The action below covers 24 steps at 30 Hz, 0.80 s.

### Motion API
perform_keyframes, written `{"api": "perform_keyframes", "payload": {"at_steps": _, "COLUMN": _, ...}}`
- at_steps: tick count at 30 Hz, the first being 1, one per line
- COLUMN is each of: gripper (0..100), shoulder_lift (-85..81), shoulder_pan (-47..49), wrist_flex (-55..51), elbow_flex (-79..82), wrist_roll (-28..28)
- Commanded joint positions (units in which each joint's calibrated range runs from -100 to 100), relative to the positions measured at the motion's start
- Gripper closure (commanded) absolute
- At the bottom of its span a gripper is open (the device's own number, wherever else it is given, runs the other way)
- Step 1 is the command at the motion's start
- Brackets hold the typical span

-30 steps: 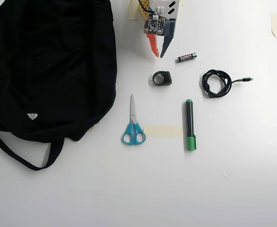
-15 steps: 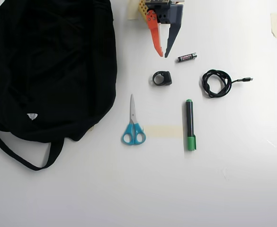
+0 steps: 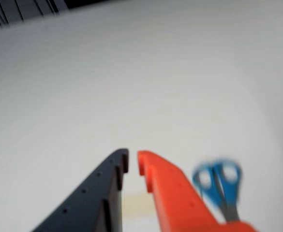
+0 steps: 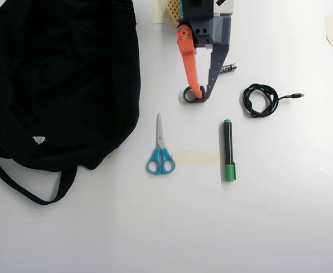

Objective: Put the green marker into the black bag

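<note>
The white tabletop (image 4: 280, 227) carries everything. The black bag (image 4: 58, 79) fills the overhead view from nine to eleven o'clock, its thin strap (image 4: 18, 185) looping out toward seven. My hand (image 4: 202, 95) reaches down from twelve o'clock, orange finger on the left in that view and dark finger on the right, the tips drawn close with only a narrow gap, holding nothing. They sit over a small black ring-shaped piece (image 4: 189, 94). The green marker (image 4: 228, 150) lies flat just right of center, pointing twelve to six, green cap at the six end, apart from my hand. Blue-handled scissors (image 4: 160, 152) lie left of it, a strip of tape (image 4: 196, 157) between them. A coiled black cable (image 4: 260, 99) rests at two o'clock. A small battery (image 4: 229, 68) peeks out beside my dark finger.

In the blurred wrist view my hand (image 3: 132, 162) shows the same narrow gap, the scissors (image 3: 220, 186) at four o'clock.
</note>
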State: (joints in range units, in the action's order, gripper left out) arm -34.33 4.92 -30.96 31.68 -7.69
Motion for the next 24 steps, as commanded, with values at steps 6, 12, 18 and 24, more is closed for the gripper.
{"api": "perform_keyframes", "payload": {"at_steps": 6, "gripper": 98, "shoulder_lift": 18.4, "shoulder_pan": 0.4, "wrist_flex": 9.9, "elbow_flex": -20.7, "wrist_roll": 0.2}}
{"api": "perform_keyframes", "payload": {"at_steps": 12, "gripper": 98, "shoulder_lift": 28.2, "shoulder_pan": 1.5, "wrist_flex": 21.1, "elbow_flex": -26.7, "wrist_roll": 0.2}}
{"api": "perform_keyframes", "payload": {"at_steps": 18, "gripper": 98, "shoulder_lift": 34.1, "shoulder_pan": 2.2, "wrist_flex": 28.0, "elbow_flex": -28.7, "wrist_roll": 0.2}}
{"api": "perform_keyframes", "payload": {"at_steps": 24, "gripper": 98, "shoulder_lift": 35.2, "shoulder_pan": 1.7, "wrist_flex": 28.0, "elbow_flex": -30.2, "wrist_roll": 0.2}}
